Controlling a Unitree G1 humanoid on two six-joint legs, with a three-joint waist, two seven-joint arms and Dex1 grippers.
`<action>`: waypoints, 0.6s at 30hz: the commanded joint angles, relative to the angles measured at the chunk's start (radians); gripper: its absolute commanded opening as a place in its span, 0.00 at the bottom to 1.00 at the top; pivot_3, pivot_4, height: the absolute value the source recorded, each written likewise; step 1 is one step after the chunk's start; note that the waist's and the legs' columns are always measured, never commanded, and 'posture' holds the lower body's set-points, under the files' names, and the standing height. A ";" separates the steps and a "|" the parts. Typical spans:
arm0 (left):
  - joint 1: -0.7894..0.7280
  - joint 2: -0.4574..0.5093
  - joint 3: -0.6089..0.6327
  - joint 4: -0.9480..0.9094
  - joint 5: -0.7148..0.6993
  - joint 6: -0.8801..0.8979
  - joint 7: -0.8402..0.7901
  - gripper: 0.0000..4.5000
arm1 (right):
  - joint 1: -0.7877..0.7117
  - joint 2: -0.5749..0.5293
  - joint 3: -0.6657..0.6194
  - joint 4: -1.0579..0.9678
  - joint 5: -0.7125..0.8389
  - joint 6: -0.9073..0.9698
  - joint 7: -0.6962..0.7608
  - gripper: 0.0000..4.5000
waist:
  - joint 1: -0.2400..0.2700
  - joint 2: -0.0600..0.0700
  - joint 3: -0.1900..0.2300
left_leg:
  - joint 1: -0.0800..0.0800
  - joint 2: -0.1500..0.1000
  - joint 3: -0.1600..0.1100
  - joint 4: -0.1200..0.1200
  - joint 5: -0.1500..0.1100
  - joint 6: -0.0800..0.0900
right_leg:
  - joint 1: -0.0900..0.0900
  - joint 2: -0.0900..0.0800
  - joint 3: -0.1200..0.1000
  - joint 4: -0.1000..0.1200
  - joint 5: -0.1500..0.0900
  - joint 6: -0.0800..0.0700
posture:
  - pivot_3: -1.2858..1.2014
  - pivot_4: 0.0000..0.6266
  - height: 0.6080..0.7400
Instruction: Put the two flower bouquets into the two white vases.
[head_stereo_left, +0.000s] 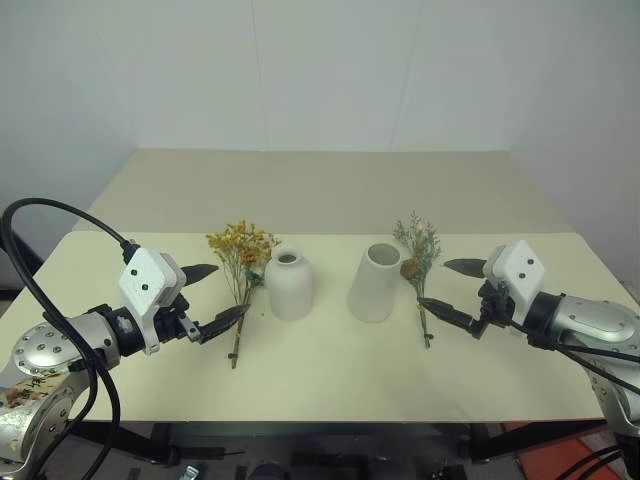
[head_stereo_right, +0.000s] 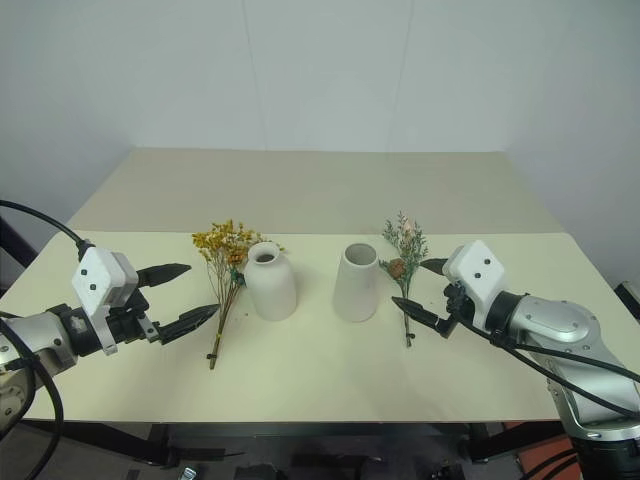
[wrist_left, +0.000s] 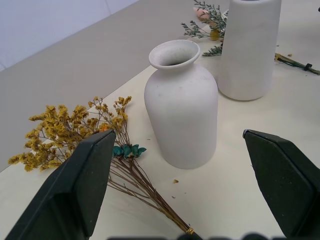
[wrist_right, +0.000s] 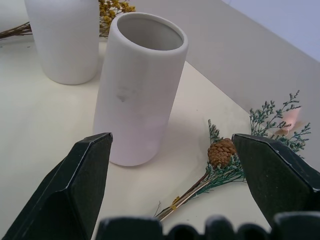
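Bouquets (head_stereo_left: 240, 275) lie flat, stems toward the robot; left pincer (head_stereo_left: 208, 296) and right pincer (head_stereo_left: 455, 290) wide open, empty

The setting is a bare test room or lab. Plain white walls (head_stereo_left: 330, 70) enclose a single cream table (head_stereo_left: 330, 370) on a dark frame. An orange floor patch (head_stereo_left: 560, 455) lies at 4 o'clock.
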 joint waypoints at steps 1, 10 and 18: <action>-0.011 0.006 0.011 -0.015 0.002 -0.019 -0.006 0.99 | -0.008 -0.012 -0.020 -0.012 -0.005 -0.017 0.000 1.00 | 0.000 0.000 0.000 | 0.000 0.000 0.000 0.000 0.000 0.000 | 0.000 0.000 0.000 0.000 0.000 0.000 | 0.52 0.24 1.00; -0.011 0.002 0.027 -0.024 -0.003 0.020 0.037 0.99 | -0.020 -0.003 -0.009 -0.006 -0.009 -0.021 -0.002 1.00 | 0.000 0.000 0.000 | 0.000 0.000 0.000 0.000 0.000 0.000 | 0.000 0.000 0.000 0.000 0.000 0.000 | 0.52 0.24 1.00; -0.131 0.016 0.015 -0.022 -0.079 0.275 0.196 0.99 | -0.057 -0.002 -0.027 -0.009 0.037 -0.030 0.027 1.00 | 0.000 0.000 0.000 | 0.000 0.000 0.000 0.000 0.000 0.000 | 0.000 0.000 0.000 0.000 0.000 0.001 | 0.52 0.24 1.00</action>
